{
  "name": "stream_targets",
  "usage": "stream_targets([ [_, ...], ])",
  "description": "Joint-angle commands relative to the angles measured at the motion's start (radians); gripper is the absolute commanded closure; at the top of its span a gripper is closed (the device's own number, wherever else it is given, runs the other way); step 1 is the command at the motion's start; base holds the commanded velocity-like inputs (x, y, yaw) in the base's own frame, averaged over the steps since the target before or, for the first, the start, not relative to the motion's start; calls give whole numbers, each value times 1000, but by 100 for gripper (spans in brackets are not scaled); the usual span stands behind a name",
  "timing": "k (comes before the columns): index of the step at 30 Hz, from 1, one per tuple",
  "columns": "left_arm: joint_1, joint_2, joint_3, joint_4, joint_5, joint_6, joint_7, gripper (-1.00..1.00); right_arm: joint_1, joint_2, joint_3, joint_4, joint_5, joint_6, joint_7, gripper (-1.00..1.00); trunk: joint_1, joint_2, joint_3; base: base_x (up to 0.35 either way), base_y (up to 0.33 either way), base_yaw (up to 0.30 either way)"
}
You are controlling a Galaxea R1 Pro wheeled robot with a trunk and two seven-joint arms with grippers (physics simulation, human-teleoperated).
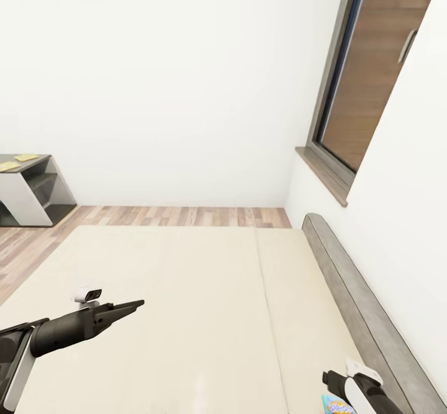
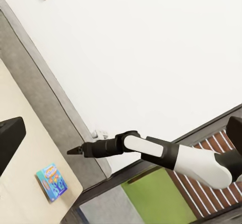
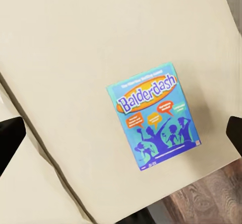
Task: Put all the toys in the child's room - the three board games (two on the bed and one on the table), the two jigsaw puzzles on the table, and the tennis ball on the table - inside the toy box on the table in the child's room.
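Observation:
A blue board game (image 3: 152,123) printed "Balderdash" lies flat on the cream mattress of the bed (image 1: 186,315), close to its edge. Its corner shows at the bottom of the head view as the board game (image 1: 338,406). My right gripper (image 1: 329,378) hovers above it, open, with dark fingertips (image 3: 10,136) far apart on either side of the box. The left wrist view shows the same board game (image 2: 52,181) beneath the right arm. My left gripper (image 1: 127,307) is open over the mattress, holding nothing. Two thin yellowish squares (image 1: 18,161) lie on the table (image 1: 37,193).
The bed's dark grey frame (image 1: 360,302) runs along the right wall under a window (image 1: 366,79). Wood floor (image 1: 186,215) separates the bed from the back wall. The table end with open shelves stands at the far left.

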Motion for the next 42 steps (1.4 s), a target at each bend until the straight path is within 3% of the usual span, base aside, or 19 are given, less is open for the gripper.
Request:
stream_targets([
  [1,-1,0,0,0,-1,11,-4,-100,0,-2,5,-1,-9,3,-8,-100,1,-2,-4,0,0,0],
  [24,-1,0,0,0,-3,10,-4,-100,-9,-5,4,2,-11,15,13,-100,1,-2,-42,0,0,0],
  [31,-1,1,0,1,-5,9,-4,-100,-103,-37,4,9,-14,107,56,-100,1,-2,-53,0,0,0],
  [42,-1,-4,-2,1,-3,9,-4,-100,-128,-75,3,59,-10,117,90,-100,1,-2,-71,0,0,0],
])
